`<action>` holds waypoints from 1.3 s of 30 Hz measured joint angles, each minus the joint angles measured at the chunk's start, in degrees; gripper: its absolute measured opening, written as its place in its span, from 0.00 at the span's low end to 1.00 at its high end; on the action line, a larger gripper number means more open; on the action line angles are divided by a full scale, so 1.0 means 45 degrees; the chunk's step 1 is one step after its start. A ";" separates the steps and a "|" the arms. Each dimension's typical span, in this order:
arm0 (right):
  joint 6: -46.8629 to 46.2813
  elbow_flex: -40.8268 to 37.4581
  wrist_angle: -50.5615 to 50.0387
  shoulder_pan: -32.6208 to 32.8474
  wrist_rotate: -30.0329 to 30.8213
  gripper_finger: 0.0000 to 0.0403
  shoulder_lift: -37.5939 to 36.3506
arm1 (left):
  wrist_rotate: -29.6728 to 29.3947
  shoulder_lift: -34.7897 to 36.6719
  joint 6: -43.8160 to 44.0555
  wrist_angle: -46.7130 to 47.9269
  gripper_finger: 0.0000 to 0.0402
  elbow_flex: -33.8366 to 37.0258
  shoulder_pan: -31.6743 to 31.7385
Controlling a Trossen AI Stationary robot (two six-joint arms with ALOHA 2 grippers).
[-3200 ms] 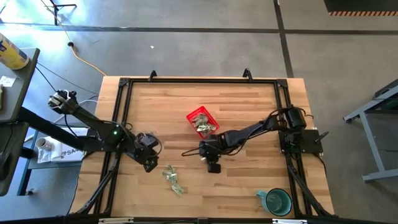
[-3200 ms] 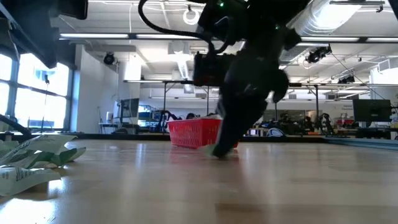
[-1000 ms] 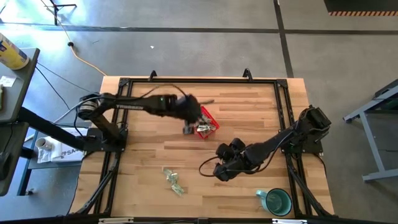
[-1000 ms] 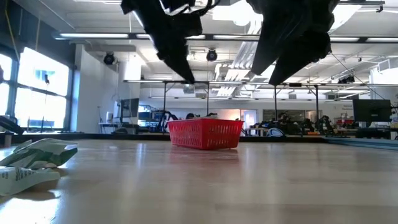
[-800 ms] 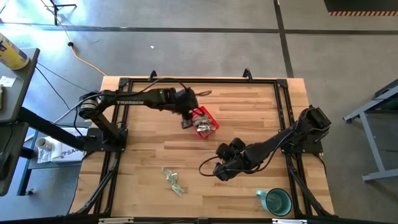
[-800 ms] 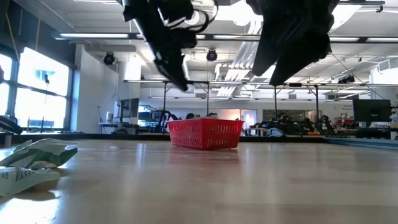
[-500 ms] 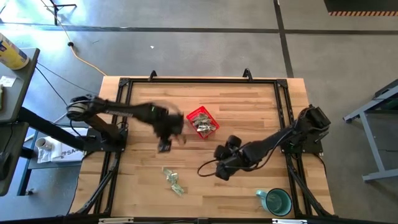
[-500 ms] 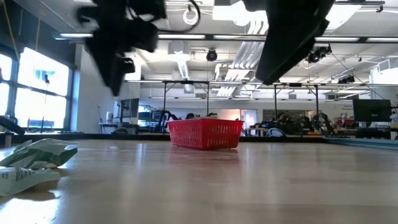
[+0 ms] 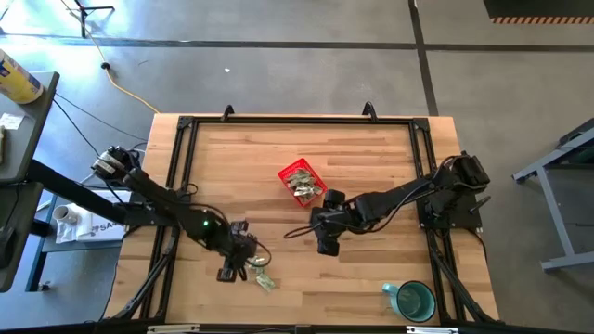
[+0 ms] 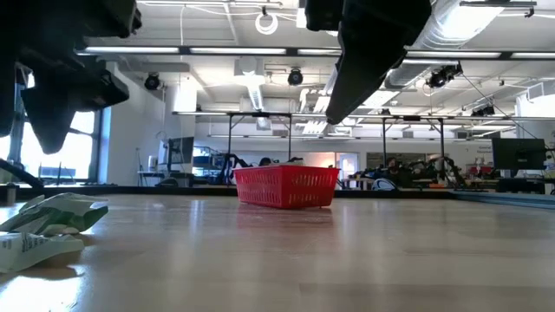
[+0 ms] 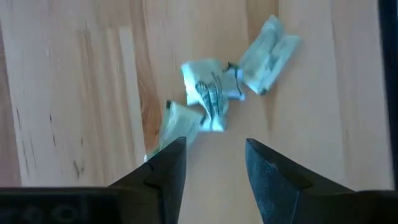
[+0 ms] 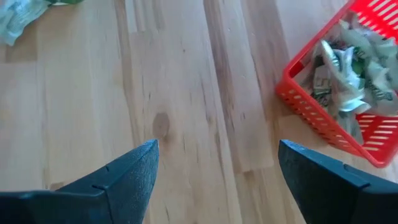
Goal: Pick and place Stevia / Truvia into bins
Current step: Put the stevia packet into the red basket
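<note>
The red basket (image 9: 301, 181) sits mid-table with several pale green and white packets (image 12: 348, 68) inside. More loose packets (image 11: 214, 99) lie on the wood near the front left (image 9: 263, 278); in the low view they show at the left (image 10: 43, 221). My left gripper (image 9: 229, 271) hovers just above these loose packets, open (image 11: 214, 171), touching none. My right gripper (image 9: 325, 246) hangs open (image 12: 217, 168) over bare wood, nearer the table's front edge than the basket (image 12: 336, 99).
A teal mug (image 9: 414, 301) stands at the front right corner. A black frame (image 9: 186, 125) runs round the tabletop. Bare wood lies between the basket (image 10: 286, 186) and the loose packets.
My left gripper has swung from beside the basket toward the table's near left, and has come down over the loose packets. My right gripper has shifted a little toward the basket. The packets and basket have stayed put.
</note>
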State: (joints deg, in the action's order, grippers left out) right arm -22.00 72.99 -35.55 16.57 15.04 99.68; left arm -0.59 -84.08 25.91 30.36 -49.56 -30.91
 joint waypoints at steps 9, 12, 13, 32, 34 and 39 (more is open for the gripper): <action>-0.0152 0.0009 -0.0078 0.0036 -0.0342 0.79 -0.0005 | -0.1027 -0.0896 -0.0430 -0.1044 0.44 0.1260 0.0399; -0.0208 0.0009 -0.0228 0.0083 -0.0400 0.79 -0.0005 | -0.0073 -0.1278 -0.0883 -0.1546 0.40 0.1411 0.0667; -0.0281 0.0009 -0.0232 0.0080 -0.0430 0.79 -0.0005 | 0.0070 -0.1423 -0.0953 -0.1684 0.38 0.1378 0.0753; -0.1607 0.0611 0.4473 -0.1556 -0.9100 0.80 -0.2146 | 0.0475 -0.0637 -0.1449 -0.0705 0.05 0.1423 0.2575; -0.1411 -0.0079 0.4017 -0.1645 -0.8005 0.80 -0.3033 | 0.0477 -0.0173 -0.1436 -0.0634 0.06 0.1408 0.2880; -0.1921 -0.3386 0.7278 -0.0953 -0.5936 0.80 -0.5373 | 0.0263 0.1164 -0.1355 -0.0698 0.06 0.1407 0.3607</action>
State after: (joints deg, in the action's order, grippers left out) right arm -30.64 57.75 -2.80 12.28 -11.68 75.50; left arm 0.60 -78.84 19.81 27.22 -43.22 -14.68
